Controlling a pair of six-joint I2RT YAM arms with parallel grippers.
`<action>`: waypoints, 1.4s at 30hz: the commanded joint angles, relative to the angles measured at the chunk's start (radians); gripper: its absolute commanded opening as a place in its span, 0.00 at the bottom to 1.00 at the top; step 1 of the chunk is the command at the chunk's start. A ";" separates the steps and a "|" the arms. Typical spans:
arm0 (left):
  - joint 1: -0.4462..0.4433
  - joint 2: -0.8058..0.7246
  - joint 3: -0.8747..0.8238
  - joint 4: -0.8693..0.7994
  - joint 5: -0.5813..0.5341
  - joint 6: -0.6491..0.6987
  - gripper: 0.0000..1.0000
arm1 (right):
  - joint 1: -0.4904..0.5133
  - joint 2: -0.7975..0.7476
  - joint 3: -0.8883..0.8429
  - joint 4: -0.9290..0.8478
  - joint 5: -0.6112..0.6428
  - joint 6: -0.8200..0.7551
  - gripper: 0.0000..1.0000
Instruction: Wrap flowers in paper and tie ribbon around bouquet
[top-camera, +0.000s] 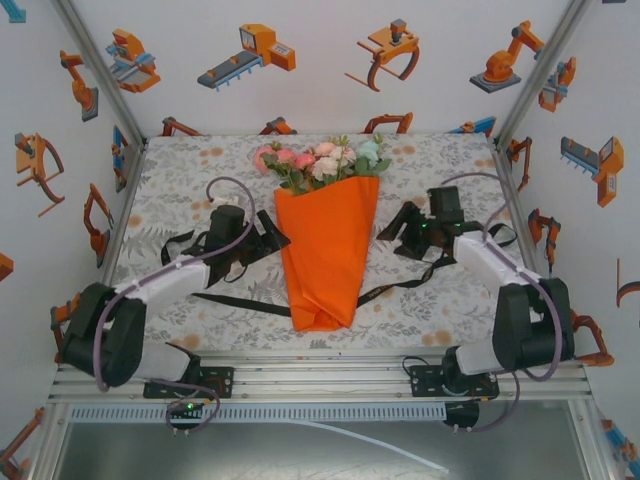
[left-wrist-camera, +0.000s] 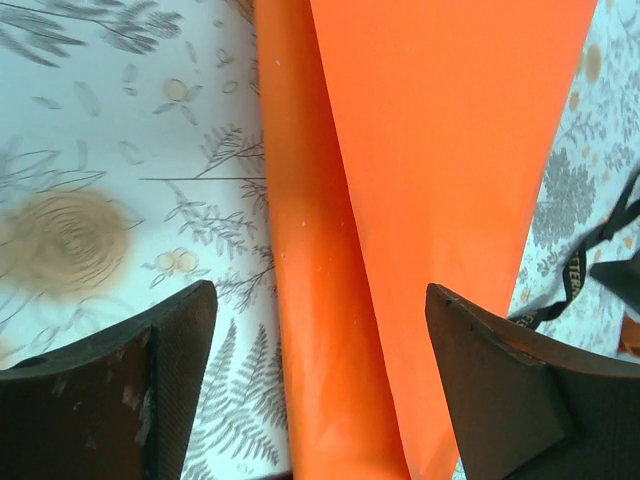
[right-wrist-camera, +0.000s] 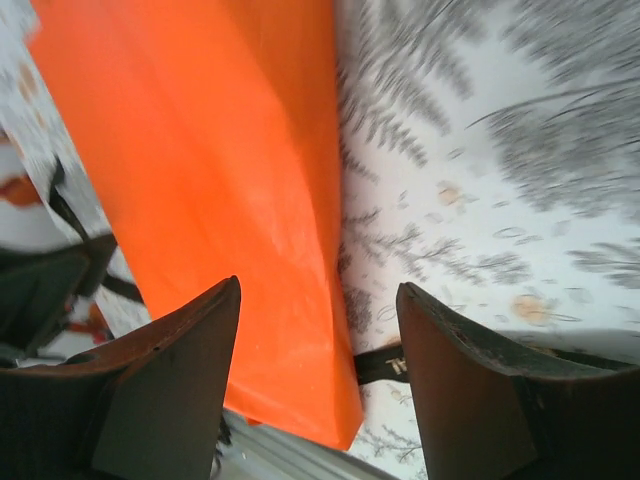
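So the bouquet (top-camera: 328, 250) lies dead centre, long axis running far-to-near: flowers (top-camera: 320, 160) at the far end, the paper (top-camera: 325, 262) cone's tip pointing at the near edge. The ribbon (top-camera: 240, 303) crosses under the narrow end with a tail out each side, so each arm has one nearby. The left gripper (top-camera: 270, 243) sits just left of the cone and the right gripper (top-camera: 390, 232) just right, both spread and empty. The ribbon's middle and the stems are hidden under the paper.

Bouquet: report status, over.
Left gripper, right gripper open, flanking bouquet. Paper wrapped round flowers. Ribbon lies beneath, untied.
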 joint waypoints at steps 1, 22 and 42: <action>0.030 -0.132 0.032 -0.219 -0.191 0.035 0.78 | -0.145 -0.059 0.011 -0.125 0.131 -0.050 0.61; 0.526 -0.336 -0.017 -0.728 -0.380 -0.072 0.87 | -0.338 0.255 0.082 -0.210 0.066 -0.072 0.28; 0.637 -0.034 0.079 -0.633 -0.300 -0.110 0.80 | -0.222 -0.050 0.064 0.007 0.063 -0.026 0.00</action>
